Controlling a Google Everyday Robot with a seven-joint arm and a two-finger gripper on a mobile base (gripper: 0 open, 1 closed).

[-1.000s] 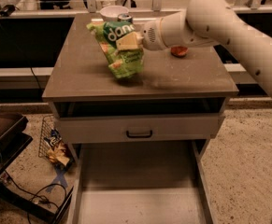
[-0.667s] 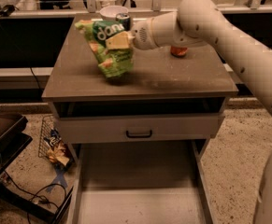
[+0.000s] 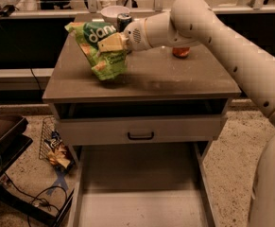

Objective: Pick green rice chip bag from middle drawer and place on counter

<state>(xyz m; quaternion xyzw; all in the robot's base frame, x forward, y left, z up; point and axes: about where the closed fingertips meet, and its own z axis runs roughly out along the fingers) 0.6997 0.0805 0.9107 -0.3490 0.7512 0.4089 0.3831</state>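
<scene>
The green rice chip bag (image 3: 100, 48) hangs tilted in my gripper (image 3: 112, 42), its lower end close over the left part of the counter (image 3: 175, 82). My gripper is opening at the bag's middle, and my white arm reaches in from the right. The middle drawer (image 3: 137, 193) is pulled out below, its pale floor bare.
A white bowl (image 3: 113, 12) and a dark can (image 3: 124, 20) stand at the counter's back, and an orange object (image 3: 181, 52) sits behind my arm. A closed drawer front with a black handle (image 3: 140, 136) is under the counter. A wire basket with a snack wrapper (image 3: 56, 150) lies on the floor at left.
My gripper has carried the bag to the left over the counter, and the bag now hangs more to the counter's left side.
</scene>
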